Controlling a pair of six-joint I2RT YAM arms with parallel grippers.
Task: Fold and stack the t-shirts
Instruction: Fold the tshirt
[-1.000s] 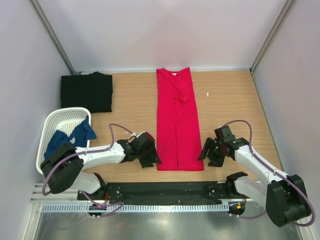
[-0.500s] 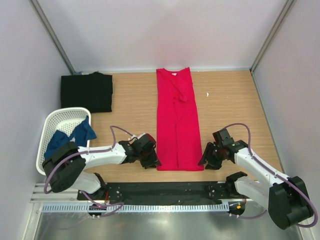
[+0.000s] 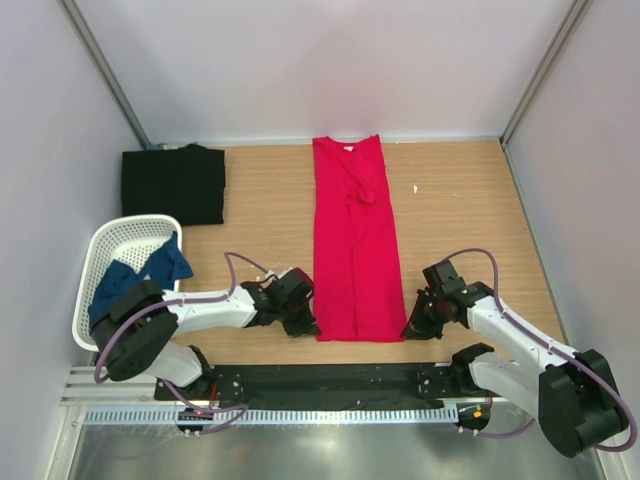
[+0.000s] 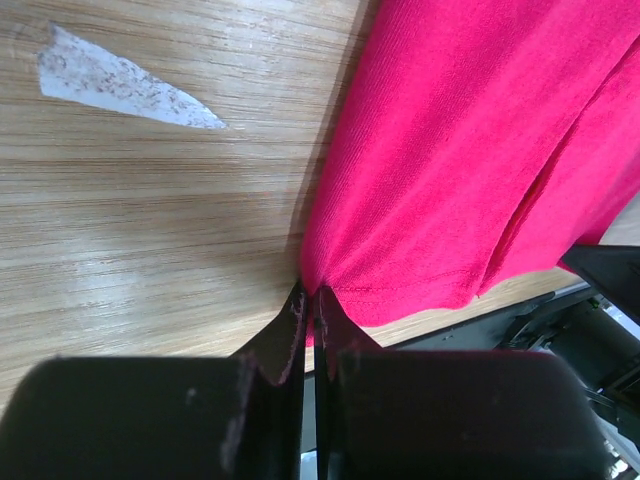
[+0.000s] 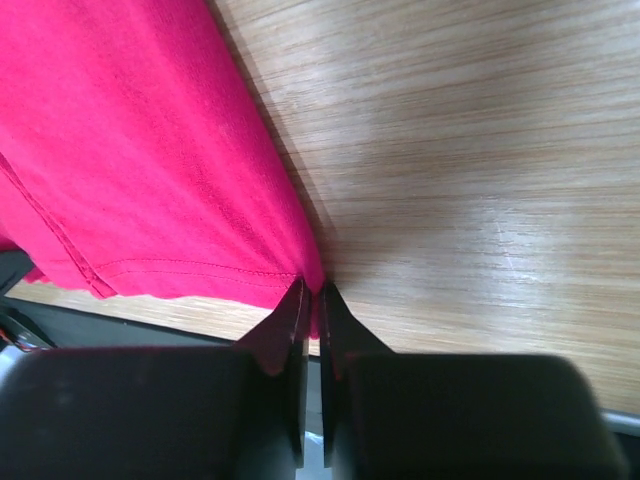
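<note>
Over the last second both arms have closed in on the near hem of the red t-shirt (image 3: 355, 240), the right arm (image 3: 505, 325) dropping down and inward to its near-right corner and the left arm (image 3: 205, 308) edging in toward its near-left corner. The left jaws now stand pressed together with the red hem corner caught between their tips, as the left wrist view shows, the cloth puckering slightly at the pinch. The right jaws are likewise clamped on the opposite hem corner, with the stitched edge running away from their tips. How many layers either pair has hold of cannot be told. Outward from the 2 pinches, the red t-shirt lies flat on the worktop (image 3: 460, 200) as a long narrow strip, sleeves turned in, collar at the far end. To its far left lies the black t-shirt (image 3: 174, 184), already a folded square; to its near left stands the basket (image 3: 105, 240), the dark blue t-shirt (image 3: 140, 272) bunched inside and lapping over its rim. The step in hand looks to be the lengthwise fold of the red t-shirt, just gripped and not yet lifted. The next move would call for both arms to raise the hem together and carry it evenly toward the collar, keeping the edge taut so the strip does not skew.
</note>
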